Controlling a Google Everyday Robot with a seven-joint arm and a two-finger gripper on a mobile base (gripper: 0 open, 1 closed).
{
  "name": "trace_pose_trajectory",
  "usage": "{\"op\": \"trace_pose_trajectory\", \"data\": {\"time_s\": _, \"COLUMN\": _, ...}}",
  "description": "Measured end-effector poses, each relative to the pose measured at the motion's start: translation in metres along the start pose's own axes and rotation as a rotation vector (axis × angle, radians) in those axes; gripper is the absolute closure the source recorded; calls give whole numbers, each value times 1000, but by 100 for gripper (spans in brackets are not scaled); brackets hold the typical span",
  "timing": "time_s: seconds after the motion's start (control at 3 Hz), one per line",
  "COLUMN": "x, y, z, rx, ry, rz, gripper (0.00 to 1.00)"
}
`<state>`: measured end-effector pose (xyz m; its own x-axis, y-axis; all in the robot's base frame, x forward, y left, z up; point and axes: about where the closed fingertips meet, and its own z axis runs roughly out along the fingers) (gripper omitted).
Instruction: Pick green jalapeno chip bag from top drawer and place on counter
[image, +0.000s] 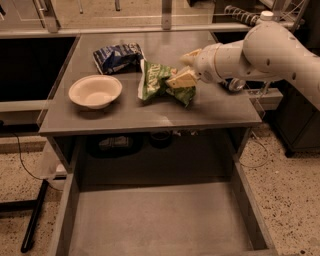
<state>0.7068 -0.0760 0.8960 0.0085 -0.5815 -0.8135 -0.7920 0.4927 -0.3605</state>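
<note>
The green jalapeno chip bag (159, 81) is crumpled and stands tilted at the middle of the counter (210, 112), with its lower edge down on the surface. My gripper (186, 68) reaches in from the right on a white arm and is open at the bag's right side. One pale finger (181, 79) lies across the bag. The top drawer (155, 225) is pulled out below the counter, and its grey floor is bare.
A blue-and-white snack bag (118, 56) lies at the back of the counter. A pale bowl (95, 91) sits at the left front. A black stand leg (34, 217) rests on the speckled floor at the left. Dark items sit in the shadow under the counter.
</note>
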Motion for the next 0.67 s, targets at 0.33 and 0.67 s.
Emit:
{"op": "trace_pose_trajectory", "data": {"time_s": 0.33, "x": 0, "y": 0, "z": 0, "rx": 0, "ry": 0, "rz": 0, "gripper": 0}}
{"op": "trace_pose_trajectory", "data": {"time_s": 0.67, "x": 0, "y": 0, "z": 0, "rx": 0, "ry": 0, "rz": 0, "gripper": 0}}
